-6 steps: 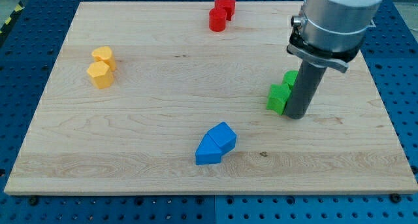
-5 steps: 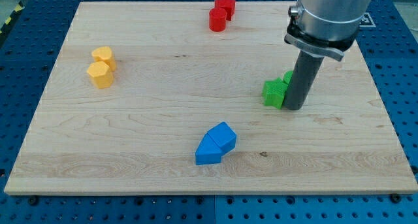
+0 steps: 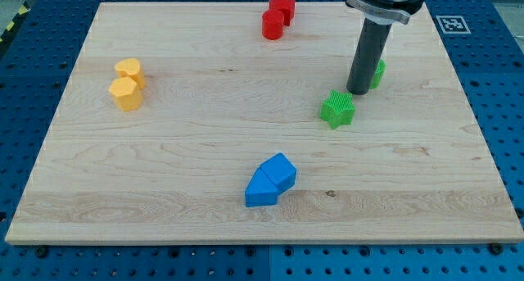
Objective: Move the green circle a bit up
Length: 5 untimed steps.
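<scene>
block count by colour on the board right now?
Red: 2, a cylinder and another block touching it
Yellow: 2
Green: 2, a star and a block mostly hidden behind the rod
Blue: 2
Total: 8
My tip sits between the two greens.

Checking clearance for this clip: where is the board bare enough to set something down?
Bare: the middle, between the yellow blocks, blue blocks and green star; also the bottom corners. Crowded: upper right, where my tip stands between the star and green circle.
</scene>
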### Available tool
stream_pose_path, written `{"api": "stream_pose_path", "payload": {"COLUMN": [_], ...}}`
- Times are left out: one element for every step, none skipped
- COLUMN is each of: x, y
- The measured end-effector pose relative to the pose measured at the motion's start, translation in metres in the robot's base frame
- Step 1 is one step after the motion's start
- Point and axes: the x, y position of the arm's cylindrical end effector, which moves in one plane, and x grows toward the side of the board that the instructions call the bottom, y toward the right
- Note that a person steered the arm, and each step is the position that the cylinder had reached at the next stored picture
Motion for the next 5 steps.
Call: {"api": "stream_pose_path", "payload": {"x": [0.0, 0.001, 0.001, -0.005, -0.018], "y": [0.002, 0.022, 0.033, 0.033, 0.033]}}
